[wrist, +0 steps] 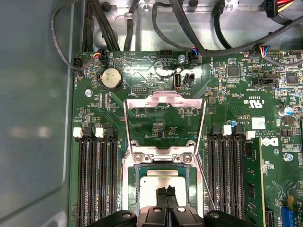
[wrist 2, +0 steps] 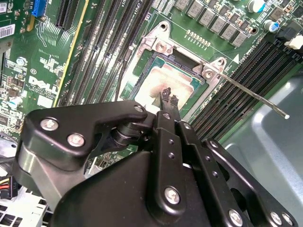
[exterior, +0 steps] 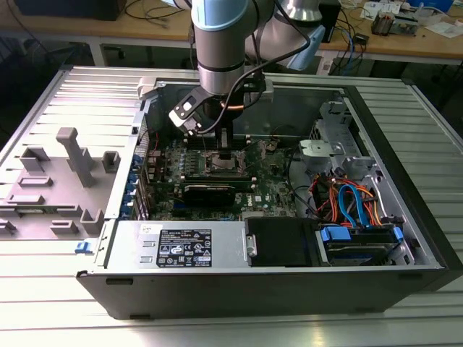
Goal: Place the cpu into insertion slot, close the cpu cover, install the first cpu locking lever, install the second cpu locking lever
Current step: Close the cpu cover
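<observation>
The cpu lies flat inside the insertion slot on the green board. My gripper hangs straight over it with its two thin fingertips shut together at the chip's top; whether they touch it I cannot tell. The cpu cover stands swung open, hinged at the slot's edge away from the gripper. Two thin locking levers stick out unlatched beside the slot.
Long black memory slots flank the socket on both sides. Cables run along the case wall beyond the cover. In the exterior view, a drive cage with blue and orange cables sits at the right, and grey fixtures at the left.
</observation>
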`<state>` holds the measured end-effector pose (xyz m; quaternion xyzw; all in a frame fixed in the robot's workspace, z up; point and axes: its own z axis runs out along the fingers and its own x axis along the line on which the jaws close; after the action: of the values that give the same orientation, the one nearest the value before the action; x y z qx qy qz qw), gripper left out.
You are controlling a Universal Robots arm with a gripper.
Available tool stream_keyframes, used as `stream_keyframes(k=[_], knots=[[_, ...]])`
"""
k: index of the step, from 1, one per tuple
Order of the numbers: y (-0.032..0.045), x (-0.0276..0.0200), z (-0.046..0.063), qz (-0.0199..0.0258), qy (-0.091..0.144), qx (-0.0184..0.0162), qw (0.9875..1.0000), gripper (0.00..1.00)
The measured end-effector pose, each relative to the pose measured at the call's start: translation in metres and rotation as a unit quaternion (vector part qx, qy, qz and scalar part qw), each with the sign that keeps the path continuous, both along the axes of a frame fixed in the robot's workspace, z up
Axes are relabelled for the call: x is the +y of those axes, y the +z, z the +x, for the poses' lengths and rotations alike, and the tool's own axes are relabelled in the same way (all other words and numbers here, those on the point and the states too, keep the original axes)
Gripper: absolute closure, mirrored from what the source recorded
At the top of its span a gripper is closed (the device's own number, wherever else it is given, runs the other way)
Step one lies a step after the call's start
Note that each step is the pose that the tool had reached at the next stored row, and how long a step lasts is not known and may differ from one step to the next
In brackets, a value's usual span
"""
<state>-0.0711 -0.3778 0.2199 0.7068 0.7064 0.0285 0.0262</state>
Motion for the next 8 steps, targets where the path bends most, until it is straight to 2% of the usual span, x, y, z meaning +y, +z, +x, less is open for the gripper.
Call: stream_keyframes(k=[8], knots=[[0.0,0.0,0.0,0.0,0.0,0.0,1.0,0.89]])
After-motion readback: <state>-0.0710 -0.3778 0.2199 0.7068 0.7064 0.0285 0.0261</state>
